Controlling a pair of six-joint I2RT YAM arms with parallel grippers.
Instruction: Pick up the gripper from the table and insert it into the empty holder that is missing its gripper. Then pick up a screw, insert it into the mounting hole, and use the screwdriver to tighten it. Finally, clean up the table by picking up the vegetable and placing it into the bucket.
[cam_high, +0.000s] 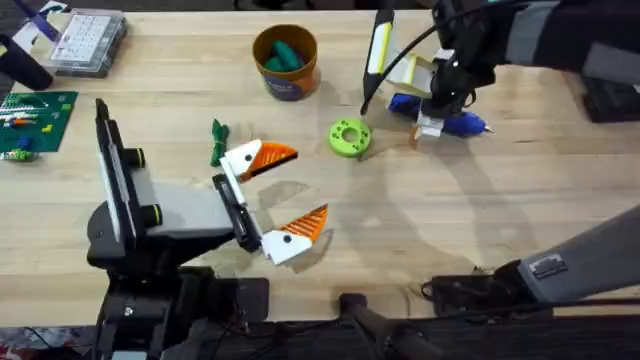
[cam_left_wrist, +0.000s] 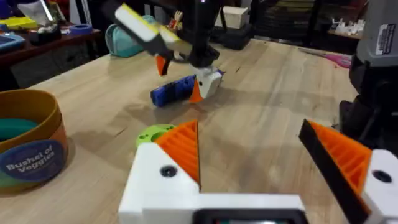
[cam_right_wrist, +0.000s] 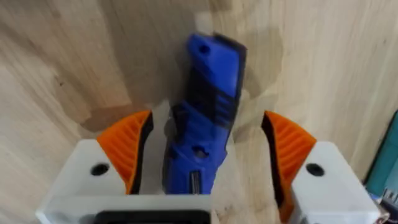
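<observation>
The blue screwdriver (cam_high: 455, 122) lies on the table (cam_high: 420, 220) at the back right. My right gripper (cam_high: 437, 112) hangs over it, open. In the right wrist view the screwdriver (cam_right_wrist: 208, 106) lies between the orange pads (cam_right_wrist: 130, 146) with a gap on each side. My left gripper (cam_high: 290, 195) is open near the table's middle, nothing between its fingers. The dark green vegetable (cam_high: 217, 142) lies just behind its far finger. The yellow-orange bucket (cam_high: 285, 62) stands at the back with something teal-green inside. The screw and holder are out of view.
A lime-green ring (cam_high: 349, 137) lies between the two grippers. A yellow and black bar (cam_high: 379, 48) with a cable is part of my right gripper's wrist. A clear compartment box (cam_high: 88, 42) and a green board (cam_high: 35, 120) sit at the far left.
</observation>
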